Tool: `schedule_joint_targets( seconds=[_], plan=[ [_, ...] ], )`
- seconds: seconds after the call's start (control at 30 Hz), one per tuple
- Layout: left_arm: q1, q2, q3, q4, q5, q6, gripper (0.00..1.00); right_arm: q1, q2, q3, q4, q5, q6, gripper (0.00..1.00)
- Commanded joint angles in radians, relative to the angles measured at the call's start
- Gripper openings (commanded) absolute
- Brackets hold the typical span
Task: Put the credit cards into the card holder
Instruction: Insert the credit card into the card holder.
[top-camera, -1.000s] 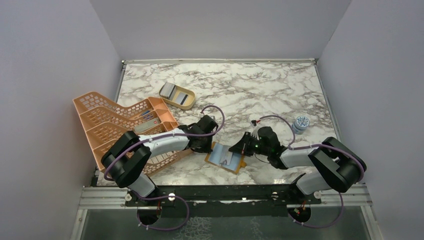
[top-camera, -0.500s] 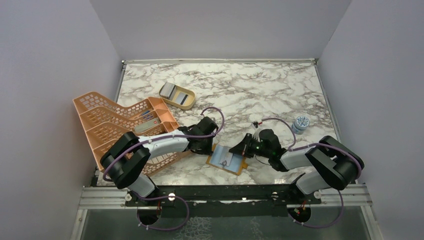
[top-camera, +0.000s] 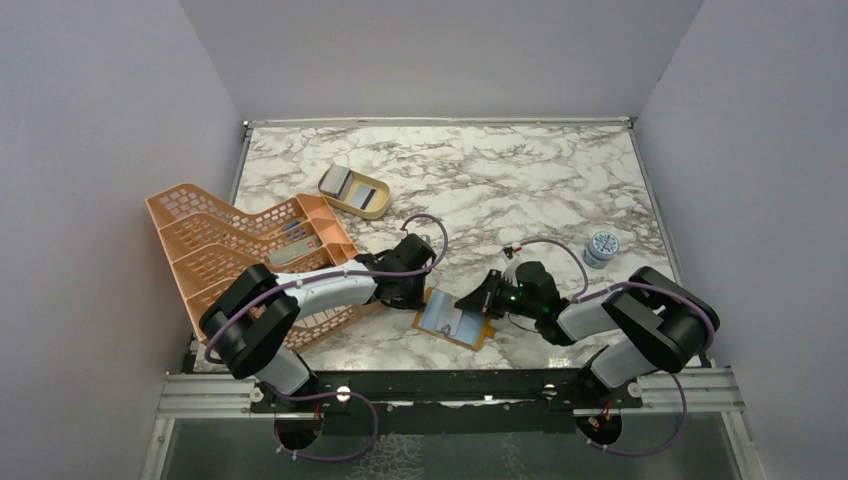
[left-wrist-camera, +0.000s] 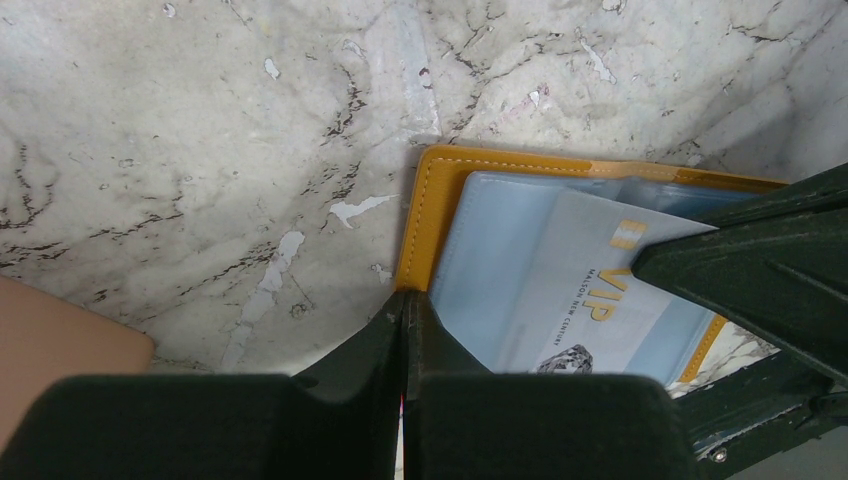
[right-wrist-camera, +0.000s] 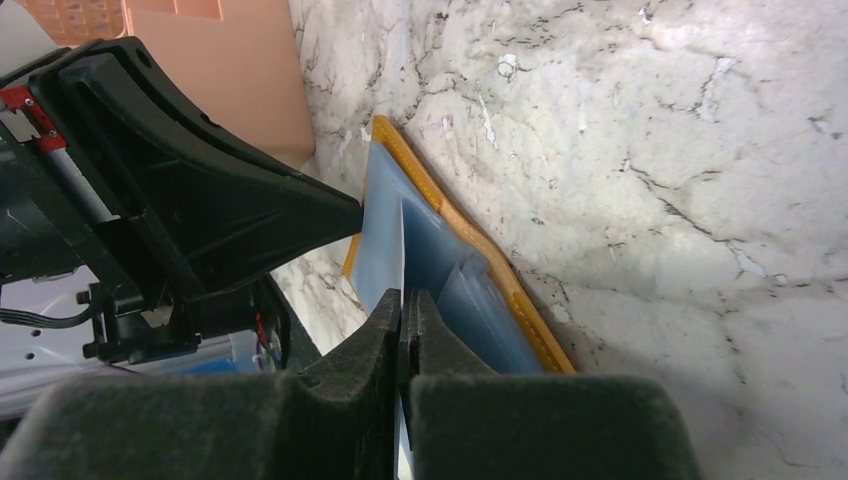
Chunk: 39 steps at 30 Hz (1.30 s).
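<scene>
Both arms are bent in over the lower middle of the overhead view, their tips almost meeting across the open wallet (top-camera: 450, 322). It lies spread on the marble table (top-camera: 520, 180), just right of the big peach plastic rack (top-camera: 215, 245), mustard outside down and pale blue pockets facing up.

The left gripper (top-camera: 418, 297) sits at the wallet's left edge. From its own camera, at the bottom centre of the frame, its two dark fingers are pressed together with no gap. The wallet's orange stitched border (left-wrist-camera: 430, 200) runs straight down into them, so it looks pinched on that edge.

The right gripper (top-camera: 472, 301) comes in from the wallet's right side. Its fingers are also squeezed tight, and they have hold of a card (left-wrist-camera: 590, 300). In the left wrist view that card is pale, with gold "VIP" lettering. It lies slanted over the blue pockets in the right half of the frame, its far end hidden under the right gripper's dark body. In the right wrist view the same card shows only as a thin pale edge (right-wrist-camera: 402, 245) rising from between the fingertips at centre. It stands against the blue lining (right-wrist-camera: 445, 255), with the left gripper filling the upper left. I can't tell how far into a pocket it sits.

Up and left of centre in the overhead view, a tan oval dish (top-camera: 386, 192) holds other cards (top-camera: 340, 181). A small round blue-and-white pot (top-camera: 600, 245) stands at the right side of the table.
</scene>
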Motion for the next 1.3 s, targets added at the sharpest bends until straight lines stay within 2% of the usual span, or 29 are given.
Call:
schedule_joint_targets(
  seconds=[0.0,0.43,0.47,0.6,0.73,0.83,1.0,1.27],
  plan=[
    [-0.012,0.0,-0.04,-0.018,0.031,-0.01,0.04,0.018,0.008,-0.005,0.022,0.019,0.002,0.01],
    [-0.019,-0.033,-0.069,-0.001,0.052,-0.033,0.04,0.031,0.031,0.0,0.036,0.068,0.025,0.01],
    [-0.019,-0.037,-0.073,0.001,0.053,-0.036,0.04,0.03,0.029,0.0,0.03,0.067,0.024,0.03],
    [-0.024,-0.039,-0.077,0.006,0.058,-0.041,0.04,0.03,-0.045,0.01,-0.089,0.07,0.001,0.24],
    [-0.027,-0.044,-0.081,0.011,0.059,-0.045,0.04,0.03,-0.191,0.079,-0.424,0.139,-0.071,0.35],
    [-0.031,-0.048,-0.085,0.016,0.062,-0.048,0.04,0.031,-0.278,0.109,-0.574,0.16,-0.114,0.4],
    [-0.035,-0.054,-0.096,0.036,0.076,-0.056,0.04,0.047,-0.317,0.111,-0.655,0.148,-0.109,0.46],
    [-0.037,-0.06,-0.105,0.057,0.088,-0.055,0.04,0.12,-0.253,0.144,-0.659,0.195,-0.083,0.47]
  ],
)
